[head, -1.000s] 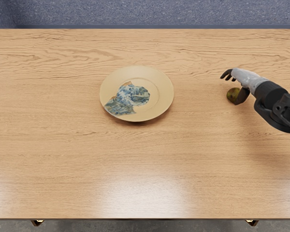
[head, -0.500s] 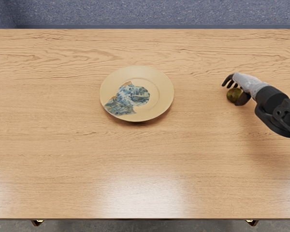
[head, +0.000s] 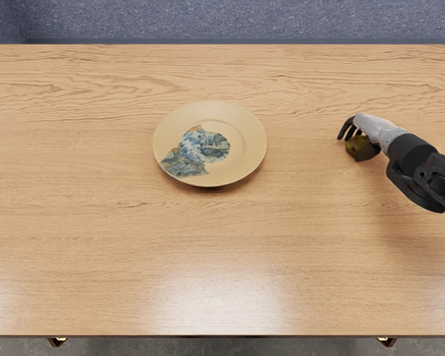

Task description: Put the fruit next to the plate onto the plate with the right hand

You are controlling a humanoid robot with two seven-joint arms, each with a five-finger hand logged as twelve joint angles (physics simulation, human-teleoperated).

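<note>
Wooden table [head: 96, 245] carries a small yellow-green fruit [head: 354, 146] near its right edge. The right hand [head: 365, 129] grips the fruit, fingers curled around it. The tan plate [head: 251, 133] sits well apart, mid-table.

A single head view looks down at a slant from above the near edge of the table [head: 96, 245], facing its far edge and the grey band [head: 208, 18] beyond. The table fills nearly the whole frame, seen from moderately far, with the plate [head: 248, 126] just above centre.
</note>
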